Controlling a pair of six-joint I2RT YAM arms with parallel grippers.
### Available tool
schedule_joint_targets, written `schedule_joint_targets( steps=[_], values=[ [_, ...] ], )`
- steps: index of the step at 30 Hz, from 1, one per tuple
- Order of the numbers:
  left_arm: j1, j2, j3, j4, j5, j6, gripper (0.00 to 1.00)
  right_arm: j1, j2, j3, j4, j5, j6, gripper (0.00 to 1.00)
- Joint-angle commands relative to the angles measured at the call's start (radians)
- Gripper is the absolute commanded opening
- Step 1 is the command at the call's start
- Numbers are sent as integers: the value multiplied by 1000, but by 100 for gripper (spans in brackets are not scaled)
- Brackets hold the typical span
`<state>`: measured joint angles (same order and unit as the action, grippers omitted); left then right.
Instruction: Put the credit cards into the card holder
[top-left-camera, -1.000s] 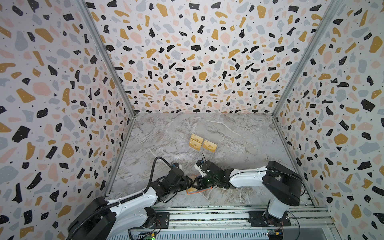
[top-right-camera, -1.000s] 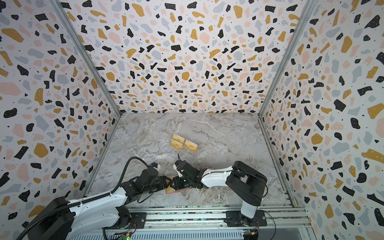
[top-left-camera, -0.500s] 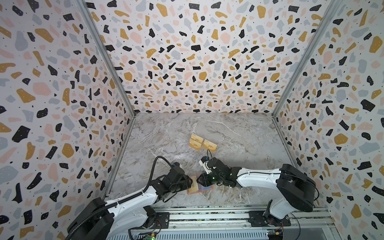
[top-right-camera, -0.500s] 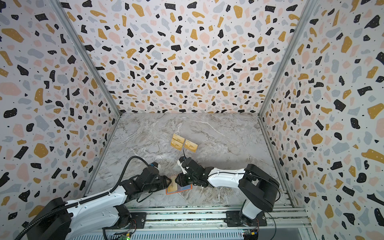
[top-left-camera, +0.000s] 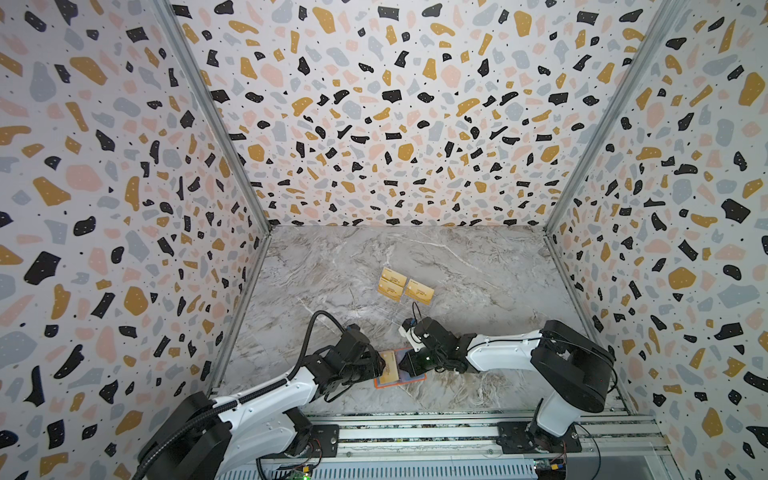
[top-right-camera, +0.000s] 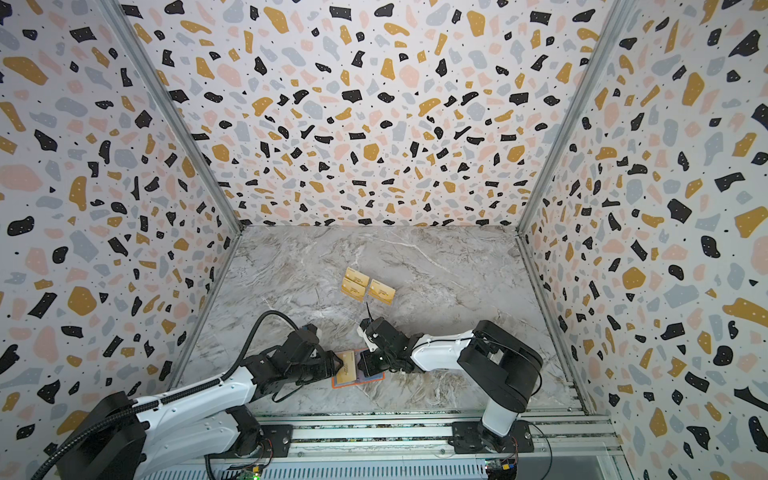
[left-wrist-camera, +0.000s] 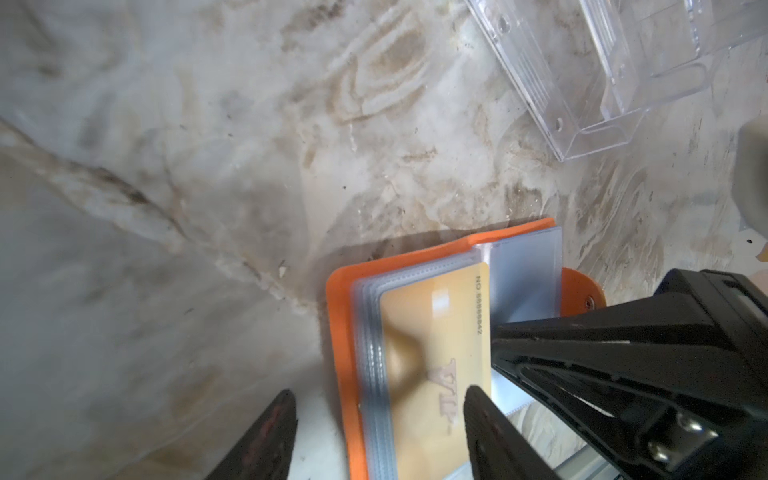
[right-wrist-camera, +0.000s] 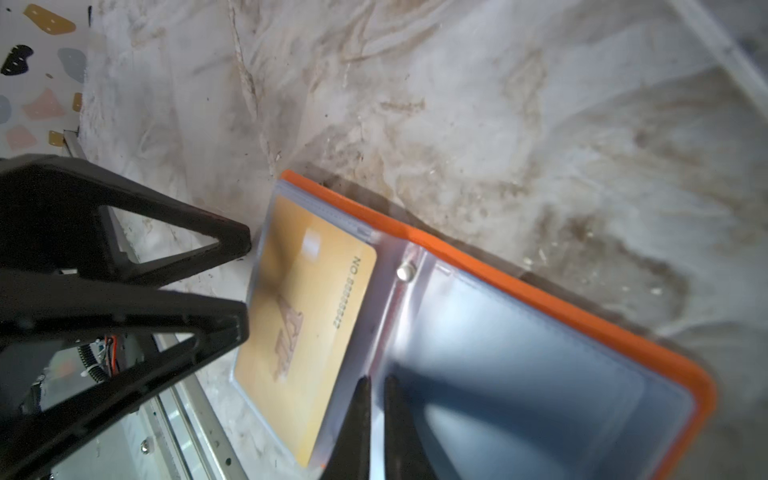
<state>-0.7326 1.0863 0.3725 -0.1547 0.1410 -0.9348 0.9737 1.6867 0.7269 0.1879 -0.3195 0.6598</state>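
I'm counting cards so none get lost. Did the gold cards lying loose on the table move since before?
No. In both top views the loose gold cards stay in the same spot below the white marble vein.

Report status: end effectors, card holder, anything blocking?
Left end effector open beside card holder. Right end effector pinched shut on a clear sleeve. One gold card sleeved; three gold cards beyond. Nothing blocking.

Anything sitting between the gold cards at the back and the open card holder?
A clear plastic rack lies on the table between the gold cards and the card holder; only the right gripper and its wrist hang over that stretch.
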Motion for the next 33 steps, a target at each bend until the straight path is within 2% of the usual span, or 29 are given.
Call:
schedule_joint_targets(
  steps=[1,7,16,22,28,33],
  values=[
    [7,37,9,10,64,2,67,-18,5,-55,-40,15,-8,11],
    [7,38,12,78,124,-31,67,-21,10,-71,3,0,6,10],
    [8,-86,39,112,150,-103,65,-21,-1,-69,28,-1,9,11],
    [7,-51,27,155,168,-111,60,-21,-25,-67,41,-3,11,10],
    [5,11,41,165,158,-97,48,-20,-51,-75,63,-14,12,10],
    [3,56,54,155,140,-83,22,-22,-80,-70,50,-12,-11,11]
  ],
)
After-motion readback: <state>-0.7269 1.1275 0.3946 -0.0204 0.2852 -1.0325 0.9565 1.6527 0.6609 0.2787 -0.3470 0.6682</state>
